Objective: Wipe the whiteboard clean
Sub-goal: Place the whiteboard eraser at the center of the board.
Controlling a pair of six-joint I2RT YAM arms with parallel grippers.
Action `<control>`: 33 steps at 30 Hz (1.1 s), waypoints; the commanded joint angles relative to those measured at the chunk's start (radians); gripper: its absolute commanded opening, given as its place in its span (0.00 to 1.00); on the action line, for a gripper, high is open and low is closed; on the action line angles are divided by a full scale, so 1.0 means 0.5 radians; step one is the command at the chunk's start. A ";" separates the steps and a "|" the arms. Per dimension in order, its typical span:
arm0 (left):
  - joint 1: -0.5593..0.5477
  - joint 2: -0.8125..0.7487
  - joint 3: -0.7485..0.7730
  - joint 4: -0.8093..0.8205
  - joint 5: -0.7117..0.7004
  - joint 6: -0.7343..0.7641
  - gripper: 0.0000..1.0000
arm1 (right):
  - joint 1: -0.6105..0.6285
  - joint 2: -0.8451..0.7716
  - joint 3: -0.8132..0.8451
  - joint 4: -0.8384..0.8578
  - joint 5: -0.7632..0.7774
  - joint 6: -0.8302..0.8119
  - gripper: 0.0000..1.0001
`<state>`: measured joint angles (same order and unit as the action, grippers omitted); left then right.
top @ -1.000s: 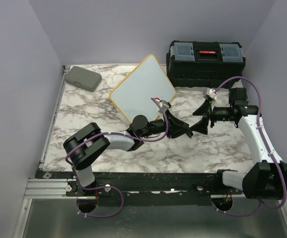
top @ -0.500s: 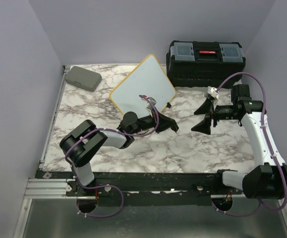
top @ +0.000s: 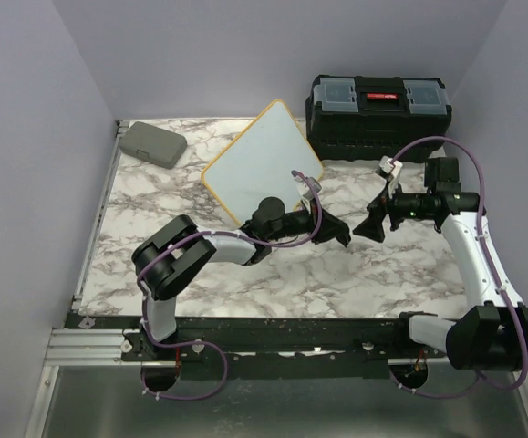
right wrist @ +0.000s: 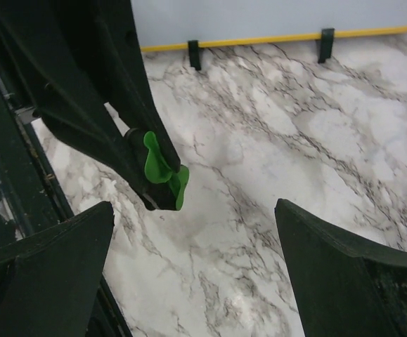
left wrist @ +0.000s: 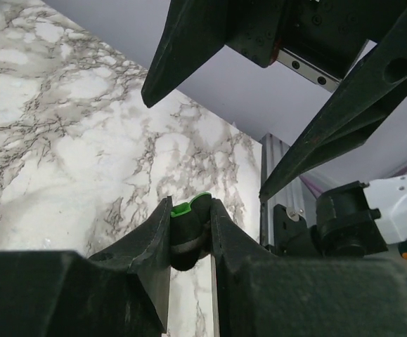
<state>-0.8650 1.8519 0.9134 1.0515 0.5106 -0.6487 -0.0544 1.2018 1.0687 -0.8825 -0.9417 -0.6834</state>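
The whiteboard (top: pixel 262 164), white with a thin wood frame, lies turned diagonally at the back middle of the marble table; its framed edge and black feet show in the right wrist view (right wrist: pixel 259 17). My left gripper (top: pixel 338 234) is stretched right of the board and shut on a small black-and-green eraser (left wrist: pixel 187 232), which also shows in the right wrist view (right wrist: pixel 162 172). My right gripper (top: pixel 371 222) is open and empty. It faces the left gripper's tip from close by. Its spread fingers (left wrist: pixel 189 42) show in the left wrist view.
A black toolbox (top: pixel 379 114) stands at the back right, behind the right arm. A grey rounded case (top: pixel 153 143) lies at the back left. Purple walls enclose the table on three sides.
The left arm drew back toward the board, then reached right again, its tip now close to the right gripper. The right gripper has shifted slightly and stays open.
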 commanded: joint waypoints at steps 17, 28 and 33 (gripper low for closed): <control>-0.127 -0.230 -0.073 -0.217 -0.457 0.286 0.76 | -0.092 0.115 -0.208 -0.081 0.379 -0.228 1.00; -0.071 -1.080 -0.431 -0.749 -0.518 0.638 0.77 | 0.108 0.174 -0.379 -0.476 0.002 -1.236 1.00; -0.018 -1.556 -0.526 -1.228 -0.612 0.859 0.83 | 0.628 0.096 -0.565 -0.047 0.197 -1.177 1.00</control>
<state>-0.8993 1.2278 0.6861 0.6708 0.2630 -0.3412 0.1047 1.2819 0.8467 -1.0298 -0.8764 -1.2018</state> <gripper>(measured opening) 0.784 0.996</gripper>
